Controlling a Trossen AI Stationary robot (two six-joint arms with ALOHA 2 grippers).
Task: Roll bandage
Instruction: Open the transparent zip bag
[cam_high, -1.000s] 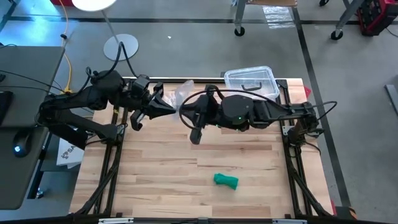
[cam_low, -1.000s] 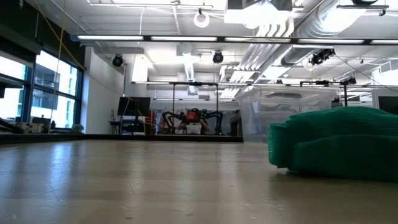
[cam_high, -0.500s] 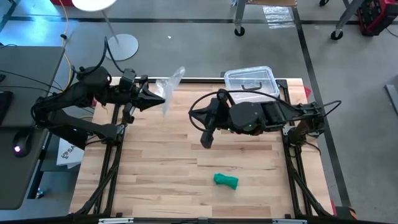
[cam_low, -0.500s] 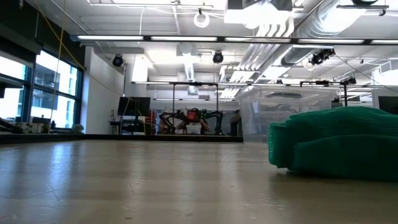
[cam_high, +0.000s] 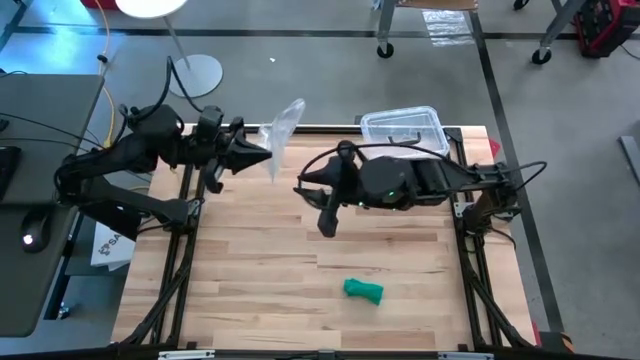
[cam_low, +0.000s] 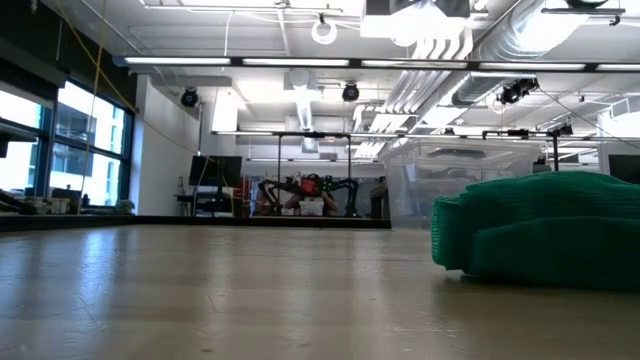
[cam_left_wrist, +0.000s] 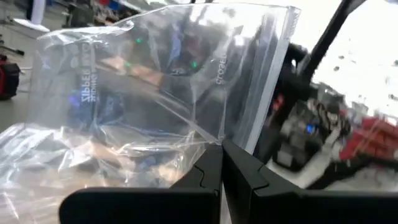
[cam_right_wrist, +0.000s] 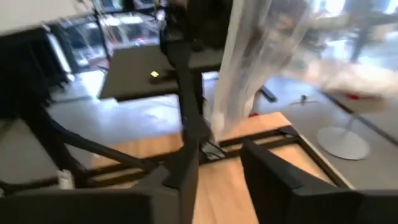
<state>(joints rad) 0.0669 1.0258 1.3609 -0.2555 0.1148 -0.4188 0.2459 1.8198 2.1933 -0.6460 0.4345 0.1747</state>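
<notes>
The bandage (cam_high: 363, 290) is a small green roll lying on the wooden table near its front edge; in the low view the bandage (cam_low: 540, 235) fills the right side. No gripper is near it. My left gripper (cam_high: 268, 156), high over the table's far left part, is shut on a clear plastic bag (cam_high: 284, 128). My right gripper (cam_high: 303, 186) hovers just right of the bag. In its wrist view my right gripper (cam_right_wrist: 217, 171) is open with nothing between the fingers, and the bag (cam_right_wrist: 252, 59) hangs ahead of them. My left gripper pinches the clear bag's lower edge (cam_left_wrist: 208, 142) between its two shut fingers, close to the zip strip (cam_left_wrist: 267, 87). The fingers come level from the table's left side. The bag is lifted clear of the table and stands up crumpled above the fingers.
A clear plastic box (cam_high: 402, 128) with a black handle stands at the table's far right, behind my right arm. Bare wood lies between the arms and the bandage. A lamp stand (cam_high: 193, 75) is on the floor beyond the table.
The two grippers, close together at the bag a second ago, have drawn apart. My left gripper went toward the table's far left with the bag, which now stands up from its fingers. My right gripper backed off toward the right, then came slightly back.
</notes>
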